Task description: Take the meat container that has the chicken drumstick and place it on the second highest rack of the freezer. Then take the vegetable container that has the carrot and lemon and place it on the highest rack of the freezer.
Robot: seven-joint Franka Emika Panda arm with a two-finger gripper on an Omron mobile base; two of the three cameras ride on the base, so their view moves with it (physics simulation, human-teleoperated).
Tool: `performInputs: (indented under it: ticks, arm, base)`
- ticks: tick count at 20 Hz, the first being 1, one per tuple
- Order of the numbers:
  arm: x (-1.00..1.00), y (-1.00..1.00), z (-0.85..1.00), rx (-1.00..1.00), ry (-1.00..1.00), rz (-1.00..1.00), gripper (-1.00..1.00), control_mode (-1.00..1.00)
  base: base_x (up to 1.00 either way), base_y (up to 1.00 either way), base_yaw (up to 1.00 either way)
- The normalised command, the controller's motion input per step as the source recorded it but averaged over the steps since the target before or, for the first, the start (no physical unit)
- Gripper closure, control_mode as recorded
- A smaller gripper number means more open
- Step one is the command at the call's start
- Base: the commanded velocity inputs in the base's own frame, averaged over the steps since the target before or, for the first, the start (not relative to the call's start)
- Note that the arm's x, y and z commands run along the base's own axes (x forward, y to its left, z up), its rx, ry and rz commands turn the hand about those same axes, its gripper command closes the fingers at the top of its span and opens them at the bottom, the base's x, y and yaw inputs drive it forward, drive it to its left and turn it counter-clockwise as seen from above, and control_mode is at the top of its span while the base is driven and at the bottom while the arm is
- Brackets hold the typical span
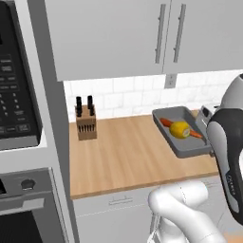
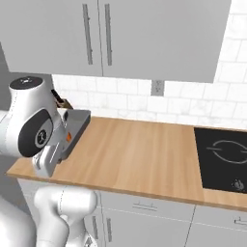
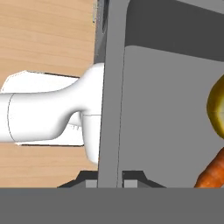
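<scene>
Evidently the gripper (image 3: 109, 183) is clamped on one rim of the stiff vegetable container (image 1: 182, 144), held above the counter (image 1: 123, 156), where its loose lemon (image 1: 180, 129) and carrot (image 1: 166, 122) may roll if tipped.

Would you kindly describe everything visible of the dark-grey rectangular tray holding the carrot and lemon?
The dark-grey rectangular tray has straight sloped walls and a matte, plastic-looking finish. It is lifted off the light wooden countertop and held about level, with its open side facing up. Inside lie a small round yellow lemon and a thin orange carrot. The claw is shut on its rim, one fingertip on each side of the wall.
</scene>
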Motion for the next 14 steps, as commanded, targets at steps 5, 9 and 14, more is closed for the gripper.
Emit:
performInputs:
  ticks: [5, 9, 14]
  arm:
    - [0.00, 0.00, 0.00, 0.00, 0.00, 0.00, 1.00, 1.00]
    - [0.00, 0.00, 0.00, 0.00, 0.00, 0.00, 1.00, 1.00]
    - [0.00, 0.00, 0.00, 0.00, 0.00, 0.00, 1.00, 1.00]
  base:
    - [-1.00, -0.57, 0.21]
    - [-0.82, -0.48, 0.72]
    - [-0.36, -0.17, 0.98]
